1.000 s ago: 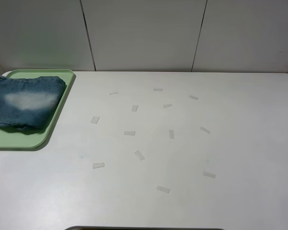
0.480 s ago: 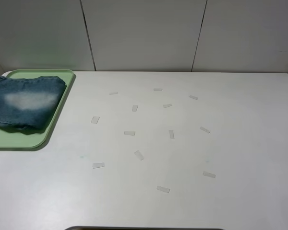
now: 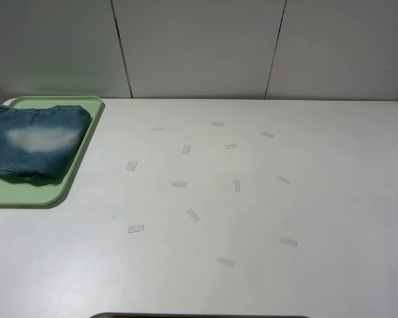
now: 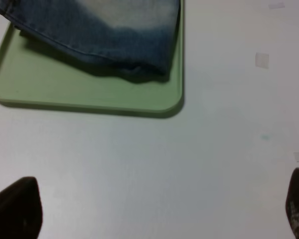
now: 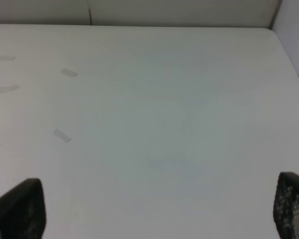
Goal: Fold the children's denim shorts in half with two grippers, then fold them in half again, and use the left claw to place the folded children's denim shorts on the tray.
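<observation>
The folded denim shorts [image 3: 33, 142] lie on the pale green tray [image 3: 76, 165] at the table's far left. They also show in the left wrist view [image 4: 114, 30], lying on the tray [image 4: 89, 94]. My left gripper [image 4: 159, 209] is open and empty, hovering above bare table a little way from the tray's near edge, its black fingertips [image 4: 17, 206] wide apart. My right gripper [image 5: 154, 206] is open and empty over the right part of the table, its fingertips [image 5: 20, 206] spread wide. Neither arm shows in the exterior high view.
Several small pale tape marks [image 3: 192, 214] are scattered over the middle of the white table [image 3: 331, 199]. A white panelled wall [image 3: 199, 46] runs along the table's far edge. The right wrist view shows the table's far right corner [image 5: 271, 31].
</observation>
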Action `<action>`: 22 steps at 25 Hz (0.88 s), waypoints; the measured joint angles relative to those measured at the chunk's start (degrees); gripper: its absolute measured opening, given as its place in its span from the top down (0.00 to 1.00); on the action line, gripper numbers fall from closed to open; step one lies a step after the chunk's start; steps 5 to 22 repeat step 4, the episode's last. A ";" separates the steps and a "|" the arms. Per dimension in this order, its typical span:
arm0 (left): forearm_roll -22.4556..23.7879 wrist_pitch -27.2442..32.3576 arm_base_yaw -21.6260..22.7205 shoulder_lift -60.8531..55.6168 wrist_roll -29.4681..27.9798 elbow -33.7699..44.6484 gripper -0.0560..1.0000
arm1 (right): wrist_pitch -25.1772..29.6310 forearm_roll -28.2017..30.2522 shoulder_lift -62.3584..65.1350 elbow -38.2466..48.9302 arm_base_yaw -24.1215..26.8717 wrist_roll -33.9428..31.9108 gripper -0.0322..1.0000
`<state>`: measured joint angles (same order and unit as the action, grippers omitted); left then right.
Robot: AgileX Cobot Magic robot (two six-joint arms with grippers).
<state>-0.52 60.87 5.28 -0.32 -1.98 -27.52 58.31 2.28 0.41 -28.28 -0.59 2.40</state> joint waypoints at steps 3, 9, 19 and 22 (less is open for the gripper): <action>0.00 0.00 0.00 0.00 0.00 0.00 0.02 | 0.00 0.00 0.00 0.00 0.00 0.00 0.30; 0.00 0.00 0.00 0.00 0.00 0.00 0.02 | 0.00 0.00 0.00 0.00 0.00 0.00 0.30; 0.00 0.00 0.00 0.00 0.00 0.00 0.02 | 0.00 0.00 0.00 0.00 0.00 0.00 0.30; 0.00 0.00 0.00 0.00 0.00 0.00 0.02 | 0.00 0.00 0.00 0.00 0.00 0.00 0.30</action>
